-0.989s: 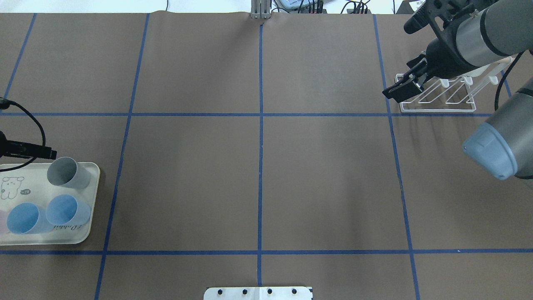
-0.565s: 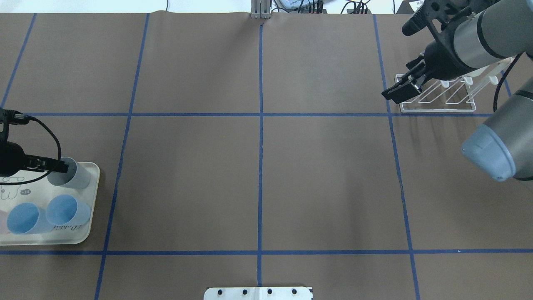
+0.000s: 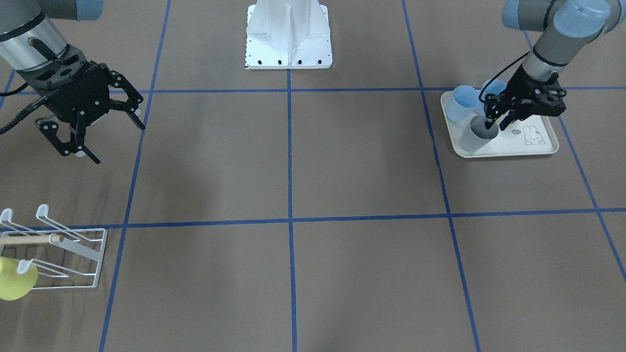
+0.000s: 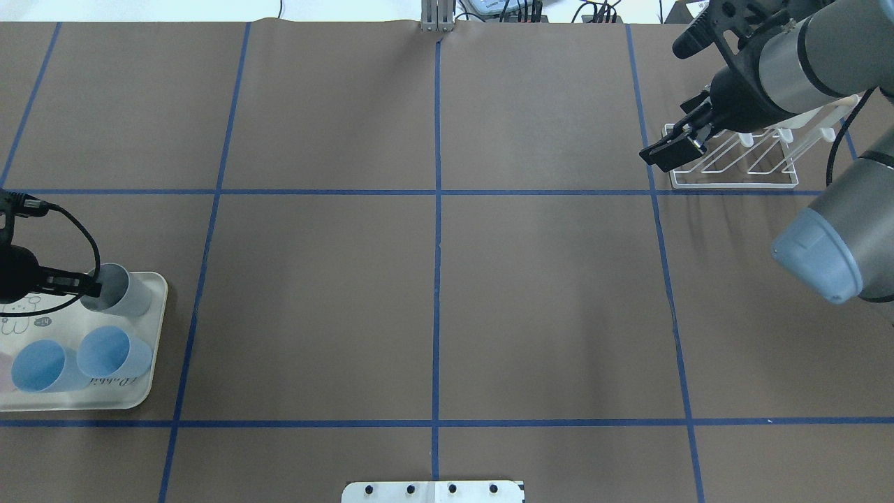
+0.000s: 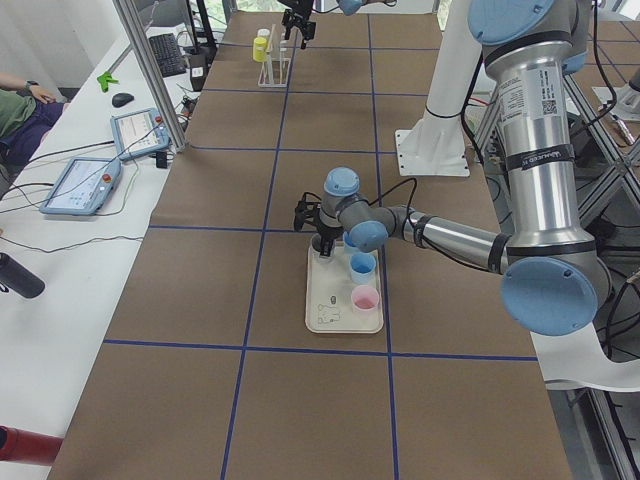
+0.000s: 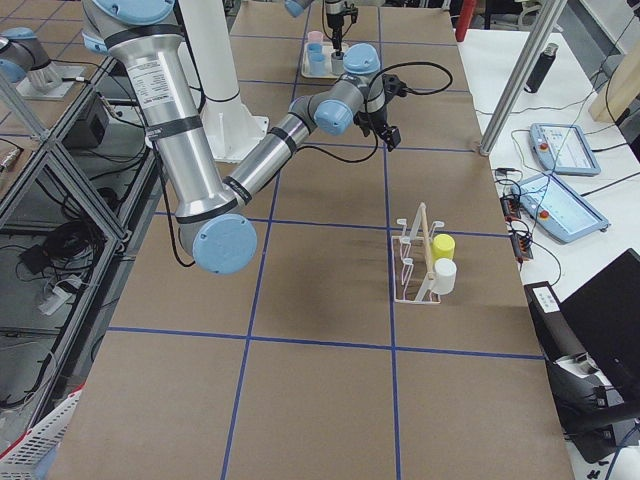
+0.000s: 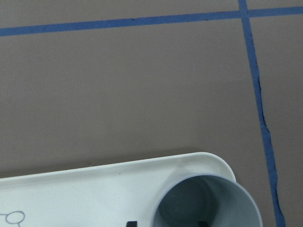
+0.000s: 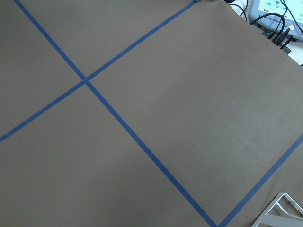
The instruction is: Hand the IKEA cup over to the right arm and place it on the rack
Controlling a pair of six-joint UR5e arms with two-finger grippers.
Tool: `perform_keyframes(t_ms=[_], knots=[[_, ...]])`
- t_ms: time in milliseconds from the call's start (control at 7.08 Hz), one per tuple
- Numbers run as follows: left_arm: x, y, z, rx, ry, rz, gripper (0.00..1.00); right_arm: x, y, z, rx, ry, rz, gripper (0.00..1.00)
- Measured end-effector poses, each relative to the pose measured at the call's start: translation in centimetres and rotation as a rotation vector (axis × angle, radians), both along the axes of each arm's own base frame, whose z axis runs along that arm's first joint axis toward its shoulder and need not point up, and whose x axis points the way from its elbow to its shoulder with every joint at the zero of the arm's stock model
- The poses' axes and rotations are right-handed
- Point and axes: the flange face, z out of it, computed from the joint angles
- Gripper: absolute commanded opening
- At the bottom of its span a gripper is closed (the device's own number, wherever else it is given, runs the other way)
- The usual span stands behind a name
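- Fingers (image 3: pixel 488 116) of the left gripper (image 3: pixel 498 125) are apart, not clamped. The wrist view shows one tip inside the mouth of the grey cup (image 4: pixel 122 293) and the other outside its wall.
- The left arm reaches low over the near-left part of the table, wrist bent so the gripper points down at the tray (image 4: pixel 105 402).
- The grey cup sits in the tray's far-right corner, its rim wall between the two fingers.
- The cup stands upright, mouth up, long axis vertical.
- Two blue cups (image 4: pixel 112 353) also stand on the tray, on the near side of the grey one.
- The right gripper (image 3: pixel 119 144) has its fingers spread wide and holds nothing. It hangs in the air near the rack (image 3: pixel 73 244), not touching it.
- The rack is at the far right of the table, prongs slanted, with a yellow cup (image 3: pixel 14 278) on it.
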Motion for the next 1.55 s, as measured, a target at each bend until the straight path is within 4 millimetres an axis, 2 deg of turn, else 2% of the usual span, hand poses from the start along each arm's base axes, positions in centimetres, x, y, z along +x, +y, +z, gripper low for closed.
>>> perform_keyframes(t_ms=[141, 283, 706, 989, 1130, 1271, 1413, 1554], knots=[[0.0, 0.0, 0.2, -0.003, -0.003, 0.0, 0.09, -0.1, 0.0, 0.0, 0.001, 0.001, 0.001, 0.99], [0.0, 0.0, 0.3, -0.005, -0.004, 0.0, 0.01, -0.1, 0.0, 0.0, 0.001, 0.002, 0.0, 0.99], [0.0, 0.1, 0.3, -0.007, -0.003, 0.002, 0.0, -0.2, 0.0, 0.1, 0.002, 0.007, 0.003, 0.99], [-0.5, 0.0, -0.4, -0.013, 0.018, 0.007, 0.0, -0.4, 0.0, 0.1, 0.004, 0.007, 0.001, 0.99], [-1.9, -0.6, -1.0, -0.024, 0.045, -0.005, 0.0, -0.6, 0.1, 0.0, 0.006, 0.005, -0.003, 0.99], [-4.1, -1.6, -2.0, -0.036, 0.088, -0.031, 0.0, -1.0, 0.1, -0.1, 0.013, 0.004, -0.006, 0.99], [-6.2, -2.6, -3.6, -0.044, 0.142, -0.048, 0.0, -1.7, 0.3, -0.4, 0.029, 0.005, -0.008, 0.99], [-7.3, -3.7, -5.6, -0.043, 0.2, -0.052, 0.0, -3.0, 0.7, -0.7, 0.064, 0.003, -0.008, 0.99]])
